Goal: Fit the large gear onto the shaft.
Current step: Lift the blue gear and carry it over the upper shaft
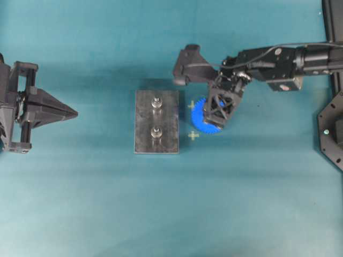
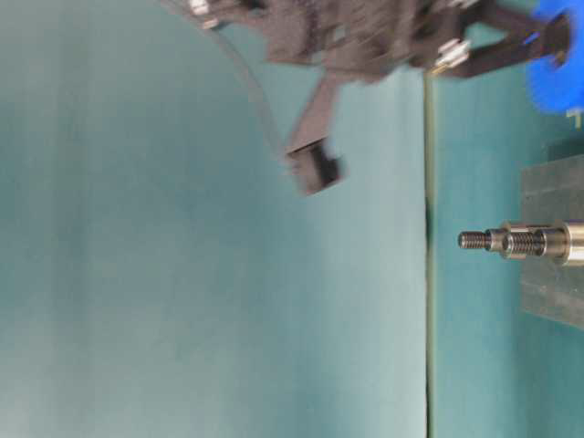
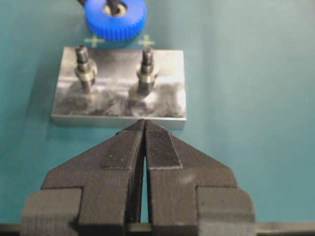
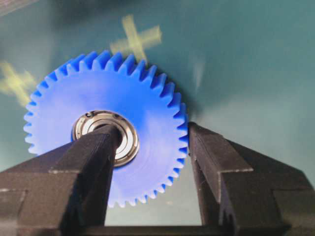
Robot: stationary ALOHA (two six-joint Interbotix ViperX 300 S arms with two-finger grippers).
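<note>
Gear gripped, lift-off stage

Right gripper [image 4: 150, 147] clamps the large gear [image 4: 106, 128]: one finger through the bearing hub [image 4: 106, 135], the other on the toothed rim. Gear sits just right of the grey plate [image 1: 142, 123] in the overhead view, between two yellow cross marks [image 1: 193, 135]; the blurred table-level view suggests it is off the table. Left gripper [image 3: 144, 142] has jaws together, empty, parked well left of the plate.

Judgement: raise the gear above the peg tips before going sideways, keep it level, centre the hub bore over the shaft [image 1: 157, 103], then lower straight. Off-centre grip may tilt the gear.

Room: teal table [image 1: 80, 214] is open around the plate. Twin peg [image 1: 156, 132] stands near the shaft, so gear teeth may pass it narrowly.
</note>
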